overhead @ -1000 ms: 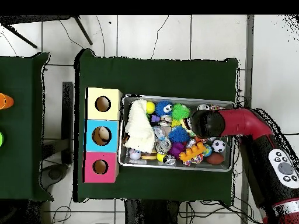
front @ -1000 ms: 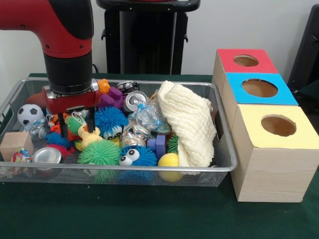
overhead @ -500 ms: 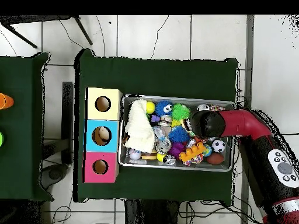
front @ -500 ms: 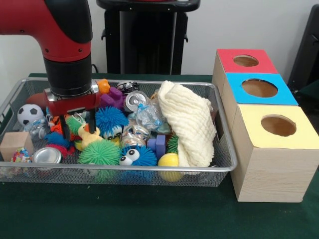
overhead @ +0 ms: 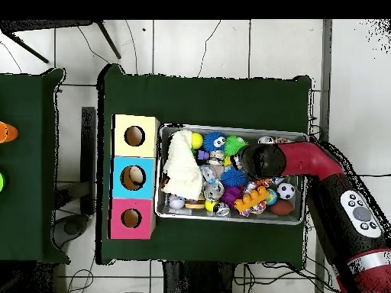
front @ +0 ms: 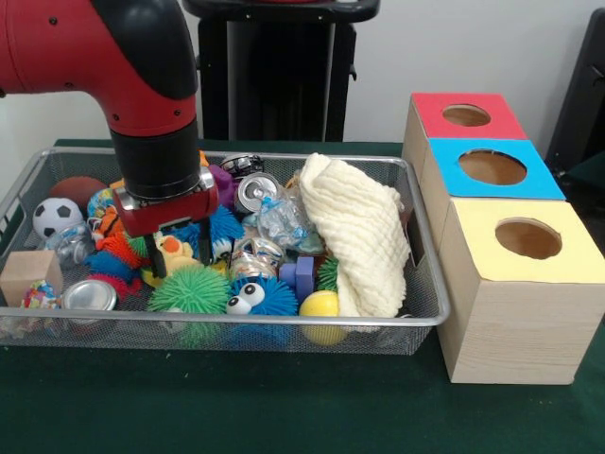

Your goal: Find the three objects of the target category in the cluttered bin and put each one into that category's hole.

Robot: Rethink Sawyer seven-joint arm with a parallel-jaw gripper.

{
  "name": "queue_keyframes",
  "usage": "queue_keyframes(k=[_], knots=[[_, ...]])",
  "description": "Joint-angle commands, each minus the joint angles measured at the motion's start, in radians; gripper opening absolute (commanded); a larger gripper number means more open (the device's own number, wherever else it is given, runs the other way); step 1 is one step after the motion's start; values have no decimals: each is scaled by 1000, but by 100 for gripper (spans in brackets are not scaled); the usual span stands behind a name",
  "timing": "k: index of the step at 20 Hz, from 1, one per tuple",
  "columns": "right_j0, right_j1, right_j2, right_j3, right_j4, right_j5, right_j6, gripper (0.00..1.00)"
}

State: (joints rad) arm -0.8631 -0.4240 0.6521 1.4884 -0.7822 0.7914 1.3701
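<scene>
1. Hanging low inside the wire bin (front: 430,320), toward its left half in the front view: pincer (front: 178,253), prongs apart, straddling a yellow duck toy (front: 173,255); contact not confirmable.
2. Lying all through the bin: spiky balls, cans, a soccer ball (front: 55,216), a cream cloth (front: 356,232) toward the bin's right end.
3. Standing beside the bin's right end: three boxes, with red hole (front: 466,115), blue hole (front: 492,167) and yellow hole (front: 527,238); contents not discernible.
4. Judging progress: target category unidentifiable; no deliveries evidenced; searching and placing apparently remaining.
</scene>
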Motion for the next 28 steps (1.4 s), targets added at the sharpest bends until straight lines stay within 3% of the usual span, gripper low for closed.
queue_keyframes(k=[1, 12, 19, 24, 28], knots=[[-11, 55, 63, 1, -31, 26, -342, 100], [12, 35, 24, -19, -73, 65, -336, 100], [14, -21, 14, 24, -87, 115, -377, 100], [32, -10, -2, 18, -97, 106, -336, 100], [33, -5, -7, 15, -104, 116, -356, 100]])
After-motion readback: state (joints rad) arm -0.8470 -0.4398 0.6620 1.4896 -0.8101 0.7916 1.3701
